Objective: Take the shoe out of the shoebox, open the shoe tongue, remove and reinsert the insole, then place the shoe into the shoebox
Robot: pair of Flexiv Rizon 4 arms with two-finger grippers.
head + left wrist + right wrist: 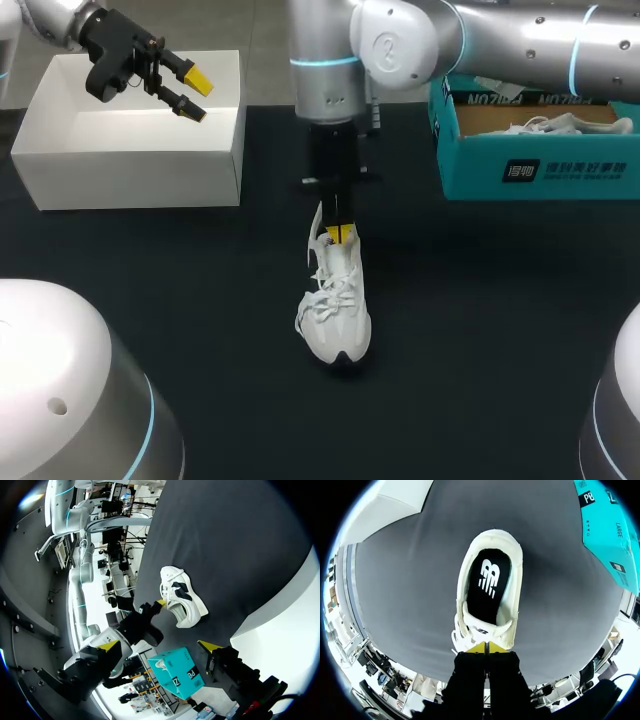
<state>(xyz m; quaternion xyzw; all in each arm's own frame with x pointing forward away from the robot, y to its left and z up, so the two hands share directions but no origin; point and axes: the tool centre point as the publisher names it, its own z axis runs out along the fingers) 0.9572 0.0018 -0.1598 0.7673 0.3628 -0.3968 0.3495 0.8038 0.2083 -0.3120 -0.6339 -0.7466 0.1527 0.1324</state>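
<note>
A white shoe [335,315] lies on the black table [150,280], toe toward the near edge. My right gripper [340,234] reaches in from the right to the middle and points straight down. It is shut and empty just above the shoe tongue [481,629]. Under that gripper [487,648] the shoe [512,590] gapes and its black insole [489,577] lies inside. The teal shoebox [530,165] stands at the back right. My left gripper [186,90] hangs open and empty over a white box [130,150]. Ahead of it [159,645] lie the shoe [182,602] and the shoebox [177,680].
The white box stands open at the back left. The teal shoebox [610,535] holds another white shoe [560,125]. My right arm [470,35] spans the back of the table. Bare black table lies around the shoe.
</note>
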